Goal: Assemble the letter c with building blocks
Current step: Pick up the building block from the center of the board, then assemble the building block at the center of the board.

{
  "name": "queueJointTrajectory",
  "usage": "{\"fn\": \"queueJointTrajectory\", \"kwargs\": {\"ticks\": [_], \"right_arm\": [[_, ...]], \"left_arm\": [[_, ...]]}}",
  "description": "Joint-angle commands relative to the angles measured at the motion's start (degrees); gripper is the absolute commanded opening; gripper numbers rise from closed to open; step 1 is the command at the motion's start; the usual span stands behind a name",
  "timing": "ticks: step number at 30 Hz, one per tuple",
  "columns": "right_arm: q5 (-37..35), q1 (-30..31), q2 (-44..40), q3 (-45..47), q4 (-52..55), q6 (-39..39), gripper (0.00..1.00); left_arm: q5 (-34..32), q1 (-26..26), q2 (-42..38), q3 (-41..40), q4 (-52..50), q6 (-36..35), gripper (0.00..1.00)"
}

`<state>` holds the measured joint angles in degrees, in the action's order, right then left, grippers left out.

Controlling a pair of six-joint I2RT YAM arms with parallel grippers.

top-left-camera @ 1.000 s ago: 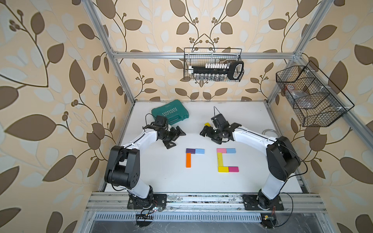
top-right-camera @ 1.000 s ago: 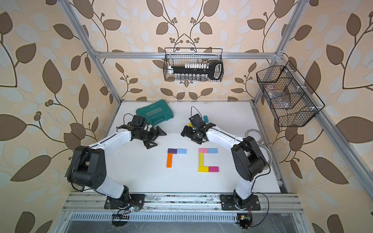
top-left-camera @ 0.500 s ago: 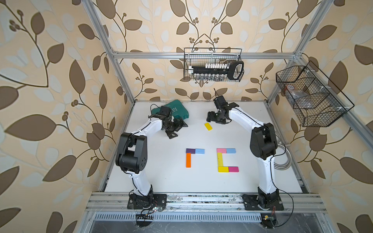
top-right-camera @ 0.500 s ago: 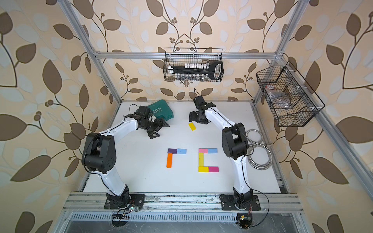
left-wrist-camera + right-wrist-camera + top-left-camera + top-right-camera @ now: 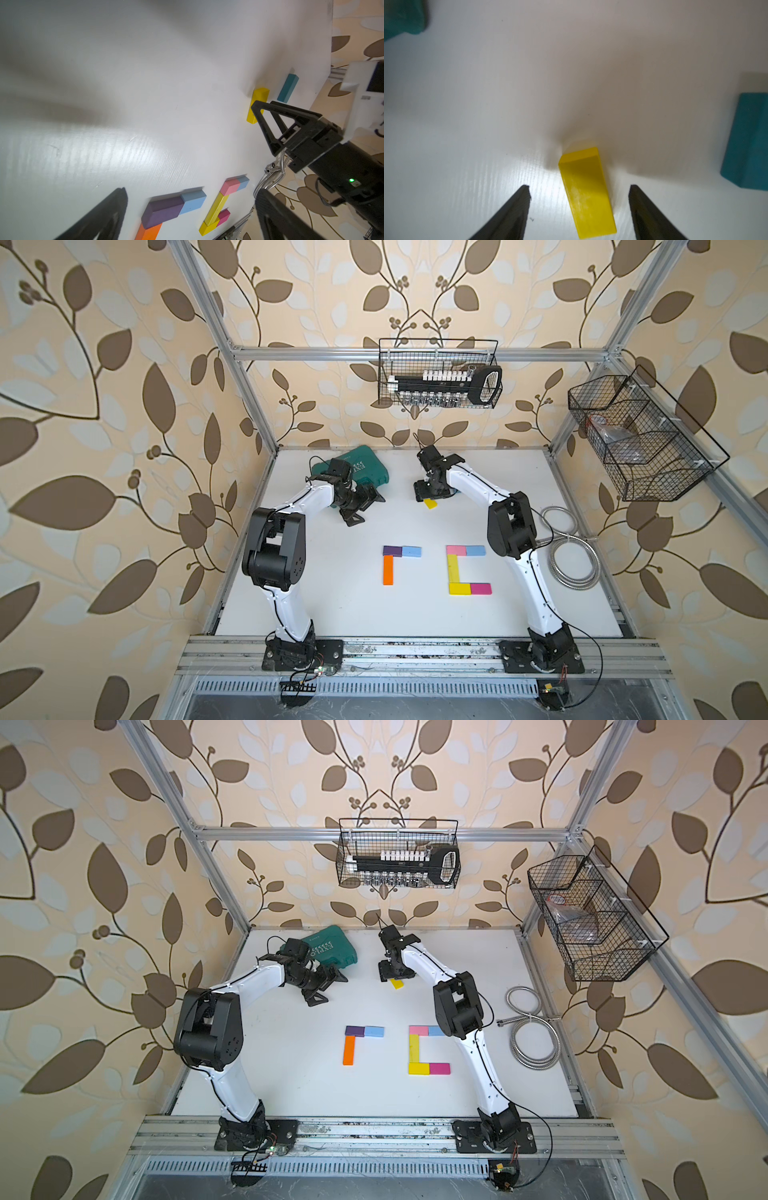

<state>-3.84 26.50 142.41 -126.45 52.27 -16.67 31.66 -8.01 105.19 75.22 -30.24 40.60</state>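
Observation:
Two groups of building blocks lie flat mid-table. One has a purple block (image 5: 392, 551), a light blue block (image 5: 411, 551) and an orange block (image 5: 387, 569). The other forms a C of pink (image 5: 456, 550), light blue (image 5: 475, 550), two yellow (image 5: 453, 569) and magenta (image 5: 481, 588) blocks. A loose yellow block (image 5: 430, 503) (image 5: 586, 191) lies further back. My right gripper (image 5: 430, 491) (image 5: 580, 186) is open and straddles it, with a gap on each side. A teal block (image 5: 747, 141) (image 5: 287, 88) lies beside it. My left gripper (image 5: 368, 510) (image 5: 191, 192) is open and holds nothing.
A green plastic case (image 5: 365, 472) lies at the back left, just behind the left gripper. A coiled metal hose (image 5: 575, 556) rests at the table's right edge. Wire baskets hang on the back wall (image 5: 440, 377) and the right wall (image 5: 640, 439).
The right gripper's jaws have drawn closer together around the loose yellow block. The left gripper stays wide open near the green case.

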Motion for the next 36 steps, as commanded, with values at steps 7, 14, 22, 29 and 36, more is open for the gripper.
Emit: {"fn": "queueJointTrajectory", "kwargs": {"ticks": [7,14,22,29,36], "right_arm": [[-3.6,0.3,3.9,-3.4,4.7,2.7,0.41],[-1.6,0.7,-1.6,-0.5,4.7,1.8,0.0],[-0.9,9.8,-22.9,16.8,-0.1,3.1,0.0],[-7.7,30.9,-40.2,39.3,-5.0,6.5,0.0],[-12.4,44.8,-42.1,49.8,-5.5,3.8,0.0]], "left_arm": [[2.6,1.7,-2.5,-0.9,0.1,-0.4,0.99],[3.0,1.7,-6.3,-2.8,-0.9,-0.4,0.99],[1.7,2.5,-17.9,-7.6,-5.5,-2.8,0.99],[3.1,8.4,-28.4,-14.3,-9.4,-5.7,0.99],[4.9,13.0,-32.6,-15.7,-11.9,-7.1,0.99]]}}
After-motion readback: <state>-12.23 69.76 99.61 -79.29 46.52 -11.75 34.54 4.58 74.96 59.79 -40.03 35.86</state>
